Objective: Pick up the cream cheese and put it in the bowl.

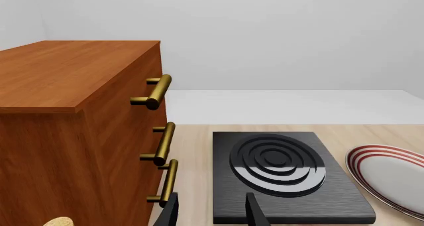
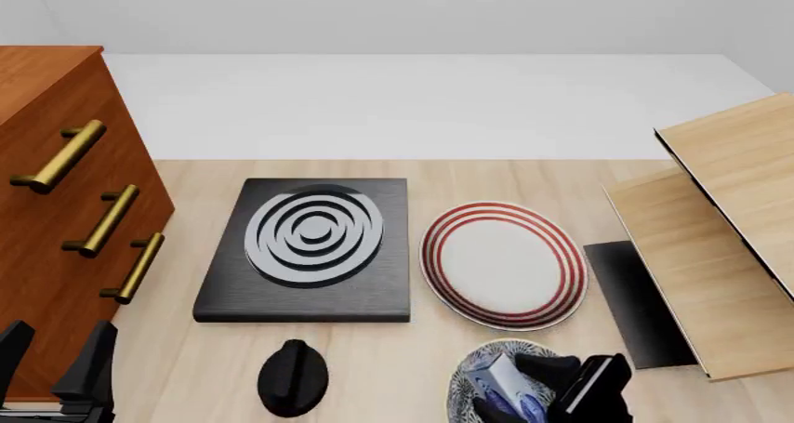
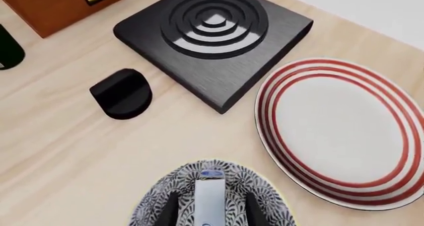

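The cream cheese [image 3: 210, 198], a small pale carton with a blue oval mark, lies in the speckled grey-blue bowl [image 3: 156, 203] at the table's near edge. My right gripper [image 3: 210, 213] is open astride it, with a strip of bowl pattern showing between the carton and each finger. In the front view the carton [image 2: 503, 378] lies tilted in the bowl [image 2: 467, 386] under the right gripper [image 2: 559, 384]. My left gripper [image 2: 50, 353] is open and empty at the near left beside the cabinet. It also shows in the left wrist view [image 1: 212, 213].
A wooden cabinet [image 2: 50, 209] with brass handles stands at the left. A black burner block [image 2: 310, 246] sits mid-table, with a black knob [image 2: 293, 376] in front of it. The red-ringed white plate [image 2: 503, 265] lies just beyond the bowl. A wooden shelf unit [image 2: 720, 228] stands at the right.
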You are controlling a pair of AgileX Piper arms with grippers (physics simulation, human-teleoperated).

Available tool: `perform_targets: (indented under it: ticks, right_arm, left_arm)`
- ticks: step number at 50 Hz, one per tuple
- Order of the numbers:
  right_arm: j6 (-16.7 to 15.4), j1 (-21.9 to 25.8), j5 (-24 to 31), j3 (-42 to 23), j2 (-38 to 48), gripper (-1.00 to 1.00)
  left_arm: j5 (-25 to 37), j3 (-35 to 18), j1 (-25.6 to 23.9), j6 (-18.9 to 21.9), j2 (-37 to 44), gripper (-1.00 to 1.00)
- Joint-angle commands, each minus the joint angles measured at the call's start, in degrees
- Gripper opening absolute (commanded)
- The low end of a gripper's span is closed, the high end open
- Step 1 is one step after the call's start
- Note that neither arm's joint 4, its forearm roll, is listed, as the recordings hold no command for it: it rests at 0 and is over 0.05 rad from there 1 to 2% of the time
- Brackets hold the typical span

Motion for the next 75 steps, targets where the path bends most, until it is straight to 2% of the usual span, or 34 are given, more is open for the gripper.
perform_targets:
  ticks: [1, 27, 41, 49, 58, 75]
  right_arm:
    - [-0.28, 0.3, 3.96, -0.89, -3.55, 1.0]
    - [-3.89, 0.4, 30.82, -8.46, -28.16, 1.0]
    - [-4.64, -0.32, 41.44, -11.22, -39.15, 1.0]
    - [-4.79, -2.19, 50.95, -13.92, -49.33, 1.0]
    - [-5.25, -5.01, 58.07, -15.78, -56.51, 1.0]
    - [-1.66, -11.97, 68.16, -17.08, -69.13, 1.0]
  left_arm:
    - [0.0, 0.0, 0.0, 0.0, 0.0, 1.0]
    - [0.0, 0.0, 0.0, 0.0, 0.0, 1.0]
    - [0.0, 0.0, 0.0, 0.0, 0.0, 1.0]
    - [0.0, 0.0, 0.0, 0.0, 0.0, 1.0]
    - [0.0, 0.0, 0.0, 0.0, 0.0, 1.0]
    - [0.0, 0.0, 0.0, 0.0, 0.0, 1.0]
